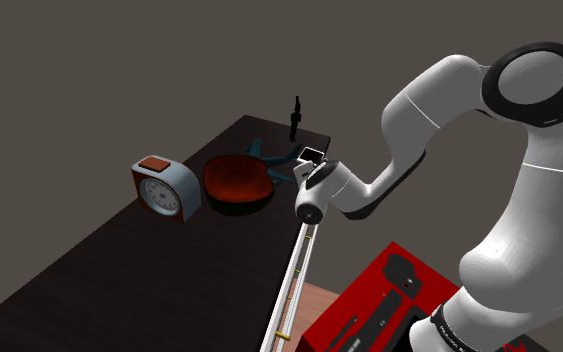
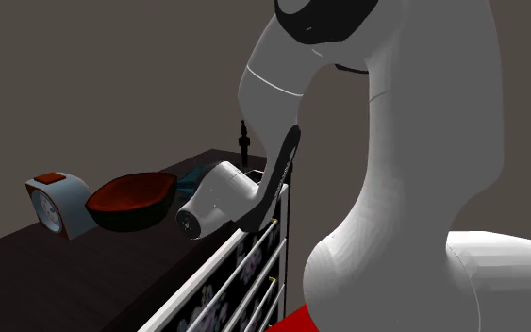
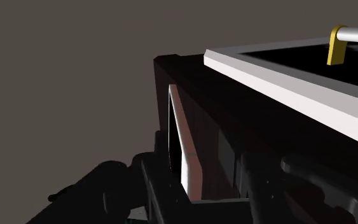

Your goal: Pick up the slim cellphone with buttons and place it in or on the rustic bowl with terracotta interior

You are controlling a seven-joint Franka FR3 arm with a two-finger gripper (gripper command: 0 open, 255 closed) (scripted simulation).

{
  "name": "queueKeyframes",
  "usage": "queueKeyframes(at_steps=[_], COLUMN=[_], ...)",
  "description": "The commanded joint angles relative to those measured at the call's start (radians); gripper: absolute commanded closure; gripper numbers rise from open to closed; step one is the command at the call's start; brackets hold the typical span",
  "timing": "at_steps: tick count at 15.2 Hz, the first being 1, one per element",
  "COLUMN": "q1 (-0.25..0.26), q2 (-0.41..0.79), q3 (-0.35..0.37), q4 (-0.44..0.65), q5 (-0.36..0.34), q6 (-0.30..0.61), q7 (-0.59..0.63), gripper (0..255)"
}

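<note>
The slim cellphone (image 1: 312, 153) lies near the far end of the dark table (image 1: 149, 270), its dark face rimmed in white. My black gripper (image 1: 311, 166) has come down right on it. In the wrist view the cellphone (image 3: 185, 146) stands edge-on inside the gripper (image 3: 206, 191), with a white edge and a reddish-brown side. The bowl (image 1: 236, 182), dark outside and red-orange inside, sits just to the shoulder view's left of the phone. In the second exterior view that bowl (image 2: 131, 198) lies left of my white wrist.
A grey alarm clock (image 1: 162, 187) with a red top button stands left of the bowl. A teal object (image 1: 269, 158) and a thin black upright piece (image 1: 295, 117) lie behind it. A white drawer front (image 1: 294, 285) runs along the table's edge. The red stand (image 1: 379, 305) is at lower right.
</note>
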Motion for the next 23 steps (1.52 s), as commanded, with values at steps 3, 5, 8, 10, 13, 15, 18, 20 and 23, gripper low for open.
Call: queueKeyframes(at_steps=[3, 5, 8, 10, 13, 15, 18, 20, 23], q1=[-0.001, -0.001, -0.001, -0.01, -0.023, -0.031, -0.042, -0.05, -0.059], q2=[-0.002, -0.002, -0.002, -0.035, -0.084, -0.117, -0.167, -0.2, -0.249], q3=[0.0, -0.001, 0.0, 0.01, 0.022, 0.029, 0.038, 0.043, 0.048], q4=[0.004, 0.003, 0.004, -0.002, -0.009, -0.013, -0.018, -0.02, -0.022], q5=[-0.003, -0.003, -0.002, 0.014, 0.037, 0.053, 0.078, 0.095, 0.121], q6=[0.0, 0.0, 0.0, 0.021, 0.055, 0.078, 0.114, 0.139, 0.177], q7=[0.001, 0.002, 0.001, -0.013, -0.034, -0.049, -0.072, -0.088, -0.113], gripper=[255, 255, 255, 255, 255, 255, 255, 255, 255])
